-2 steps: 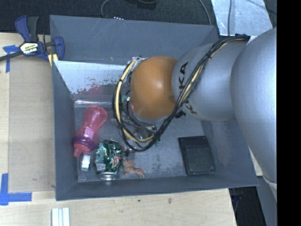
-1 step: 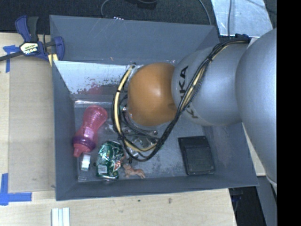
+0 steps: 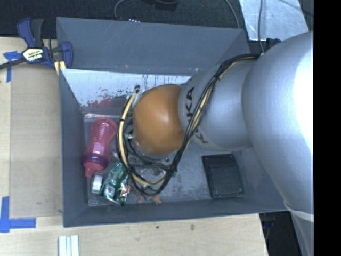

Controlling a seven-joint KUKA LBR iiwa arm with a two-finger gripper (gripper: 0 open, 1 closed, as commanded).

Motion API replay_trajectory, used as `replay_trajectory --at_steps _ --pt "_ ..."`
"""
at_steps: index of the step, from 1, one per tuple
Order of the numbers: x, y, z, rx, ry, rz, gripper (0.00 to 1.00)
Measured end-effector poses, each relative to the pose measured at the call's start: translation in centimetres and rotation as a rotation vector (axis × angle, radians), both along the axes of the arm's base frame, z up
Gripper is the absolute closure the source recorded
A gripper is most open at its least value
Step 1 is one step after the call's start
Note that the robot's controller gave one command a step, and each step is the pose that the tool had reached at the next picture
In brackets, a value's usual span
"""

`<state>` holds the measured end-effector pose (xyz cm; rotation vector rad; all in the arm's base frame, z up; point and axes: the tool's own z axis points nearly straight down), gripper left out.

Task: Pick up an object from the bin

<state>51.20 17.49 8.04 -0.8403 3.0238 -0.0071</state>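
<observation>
Camera view looks down into the grey bin, where 1 arm reaches in from the right. Its wrist is capped by an orange cover and looped with black and yellow cables. Below that cover the gripper sits low in the bin, just right of a pink bottle. The bottle lies on its side on the left part of the floor, cap end toward the near wall. The cover and cables hide the tip of the tool, so I cannot tell whether it is wide, narrow or holding anything. Just below and right of the bottle's cap end lies a crumpled green packet, close beside the cables; it is the thing nearest the gripper. A small pale thing sits directly below the bottle's cap, left of the packet. Well to the right of the bottle, past the gripper, a flat black rectangular thing lies apart from the rest.
</observation>
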Motion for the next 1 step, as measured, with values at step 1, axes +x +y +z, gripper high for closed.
replay_trajectory --at_steps 1 --pt "0.95 1.16 0.49 -0.024 -0.031 0.412 1.0"
